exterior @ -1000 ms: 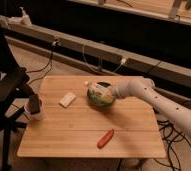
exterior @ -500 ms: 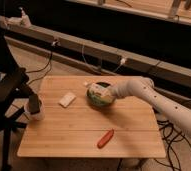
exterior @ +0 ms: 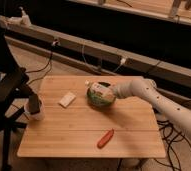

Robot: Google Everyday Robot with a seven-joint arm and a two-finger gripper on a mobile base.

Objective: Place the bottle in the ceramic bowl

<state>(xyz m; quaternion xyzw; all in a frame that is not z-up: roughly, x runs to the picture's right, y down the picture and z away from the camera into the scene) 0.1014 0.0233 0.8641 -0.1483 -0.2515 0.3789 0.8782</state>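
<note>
The green ceramic bowl (exterior: 101, 98) with a darker rim stands at the back middle of the wooden table (exterior: 79, 130). The small whitish bottle (exterior: 96, 90) with orange-red marks lies tilted over the bowl's left part, its cap toward the back left. My gripper (exterior: 106, 93) reaches in from the right on a white arm and sits over the bowl right beside the bottle.
A flat white block (exterior: 66, 99) lies left of the bowl. A white cup (exterior: 34, 110) with a dark object stands at the table's left edge. A red sausage-shaped item (exterior: 105, 138) lies near the front. A black chair (exterior: 6, 90) stands left of the table.
The bottle and gripper have stayed over the bowl; barely any movement shows.
</note>
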